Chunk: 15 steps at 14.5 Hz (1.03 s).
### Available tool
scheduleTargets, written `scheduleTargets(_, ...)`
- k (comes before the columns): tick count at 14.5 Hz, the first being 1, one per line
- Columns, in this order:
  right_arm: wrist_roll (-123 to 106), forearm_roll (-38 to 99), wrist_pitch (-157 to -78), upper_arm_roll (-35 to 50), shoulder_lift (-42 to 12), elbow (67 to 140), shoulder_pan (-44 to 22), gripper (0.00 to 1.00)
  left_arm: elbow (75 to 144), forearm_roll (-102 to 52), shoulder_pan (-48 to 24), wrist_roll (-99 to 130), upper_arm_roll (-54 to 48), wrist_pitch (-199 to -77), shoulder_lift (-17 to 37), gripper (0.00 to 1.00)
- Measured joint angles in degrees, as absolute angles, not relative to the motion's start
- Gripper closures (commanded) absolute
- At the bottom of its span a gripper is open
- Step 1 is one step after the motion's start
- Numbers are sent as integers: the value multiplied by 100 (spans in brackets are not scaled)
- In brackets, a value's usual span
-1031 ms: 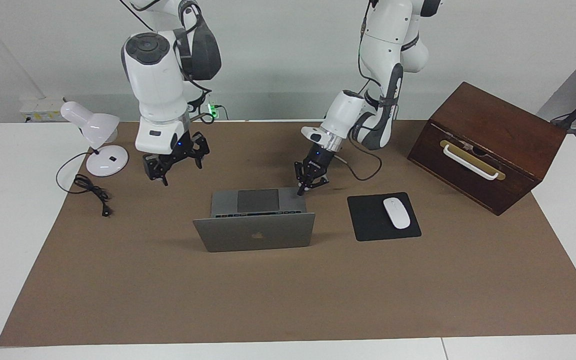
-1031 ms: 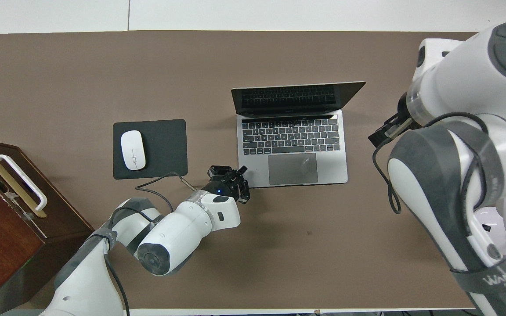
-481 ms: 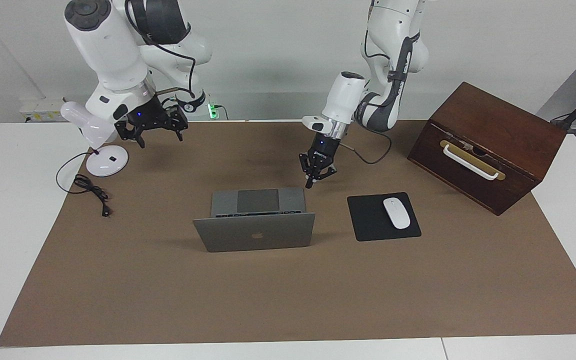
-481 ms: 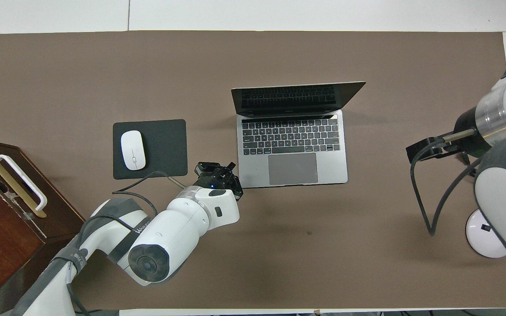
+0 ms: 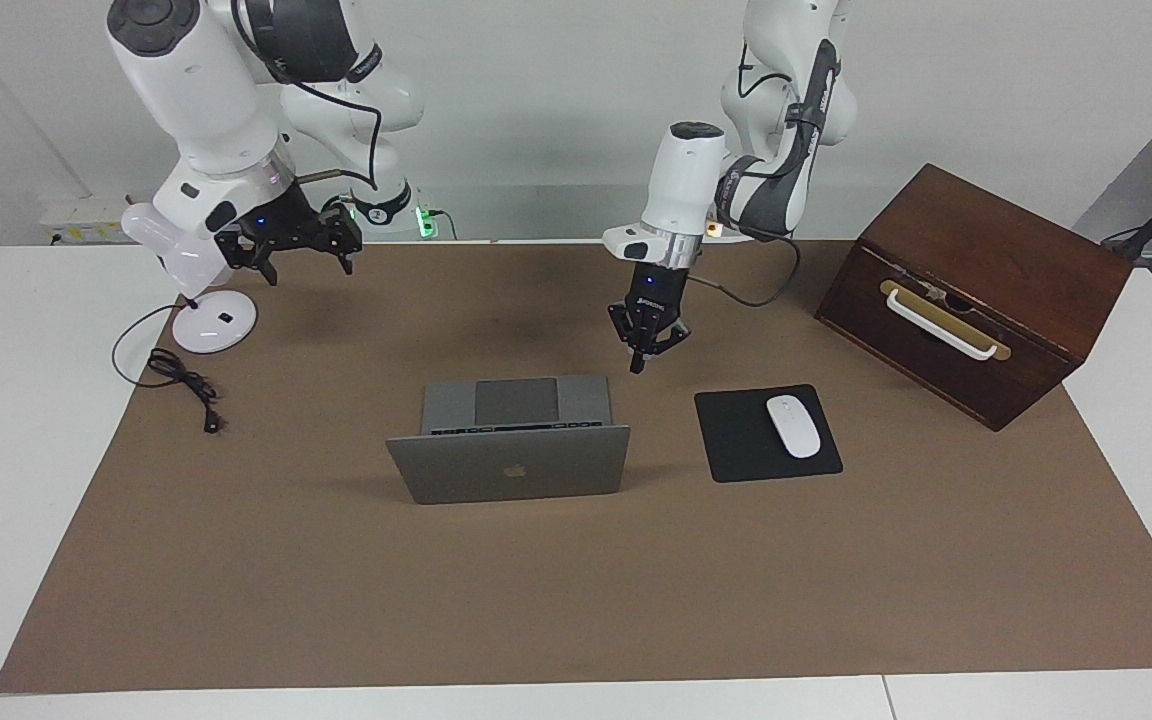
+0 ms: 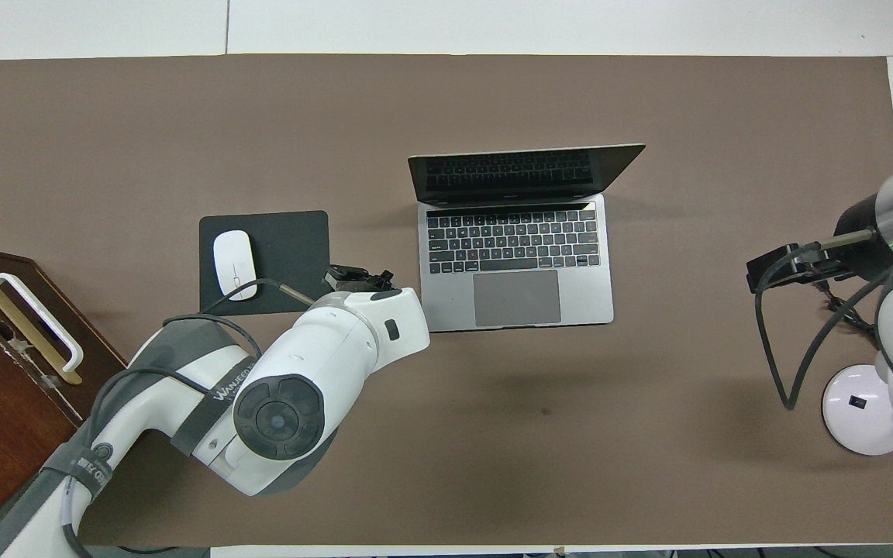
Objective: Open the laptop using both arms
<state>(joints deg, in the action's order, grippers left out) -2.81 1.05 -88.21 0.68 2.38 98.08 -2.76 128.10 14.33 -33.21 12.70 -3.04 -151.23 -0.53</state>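
The silver-grey laptop (image 5: 511, 468) stands open in the middle of the brown mat, its lid upright and the logo side turned away from the robots. Its dark keyboard (image 6: 512, 240) and trackpad show in the overhead view. My left gripper (image 5: 639, 366) is shut on nothing and hangs point-down over the mat, between the laptop's corner and the mouse pad, clear of both. In the overhead view its wrist hides most of the left gripper (image 6: 357, 276). My right gripper (image 5: 308, 272) is open and raised beside the lamp, well away from the laptop. The right gripper (image 6: 774, 267) shows there only as a black block.
A black mouse pad (image 5: 736, 445) with a white mouse (image 5: 793, 426) lies beside the laptop toward the left arm's end. A dark wooden box (image 5: 976, 250) with a white handle stands past it. A white desk lamp (image 5: 214, 322) and its cord (image 5: 181, 380) sit at the right arm's end.
My left gripper has lifted off the laptop's near corner and shifted toward the mouse pad. My right arm has swung up and away toward the lamp. The laptop has stayed open.
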Motion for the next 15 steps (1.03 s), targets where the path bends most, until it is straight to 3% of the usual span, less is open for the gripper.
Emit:
scheduleTargets(8, -275, 105, -8896, 65, 268, 9913, -204, 0, 11995, 1145, -3151, 1047, -147, -12645, -847, 100)
scheduleTargets(15, -136, 106, -8848, 58, 266, 9850, -33, 0, 10457, 814, -1826, -159, -60, -10258, -976, 100)
